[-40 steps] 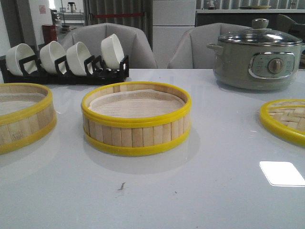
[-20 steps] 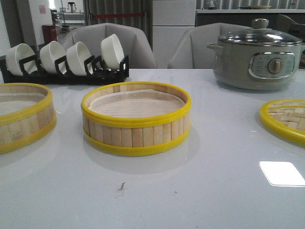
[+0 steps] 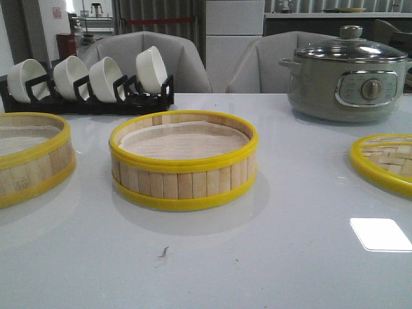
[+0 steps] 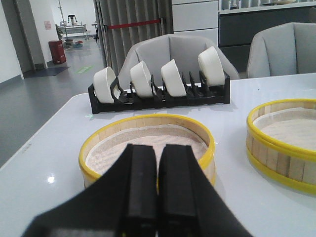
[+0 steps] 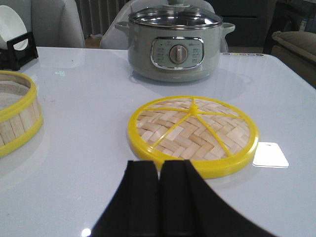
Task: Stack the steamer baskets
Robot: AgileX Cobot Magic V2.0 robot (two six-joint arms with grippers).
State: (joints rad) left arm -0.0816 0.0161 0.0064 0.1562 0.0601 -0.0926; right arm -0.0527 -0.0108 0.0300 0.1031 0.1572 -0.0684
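On table (image 3: 290,257), two unstacked steamer baskets (image 3: 183,161)

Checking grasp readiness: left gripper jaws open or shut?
Shut. In the left wrist view the left gripper has its jaws pressed together with nothing between them, facing the left steamer basket.

Pale bamboo-slat steamer baskets (image 3: 183,161) with glossy yellow rims sit on a smooth, glossy white table (image 3: 290,257).
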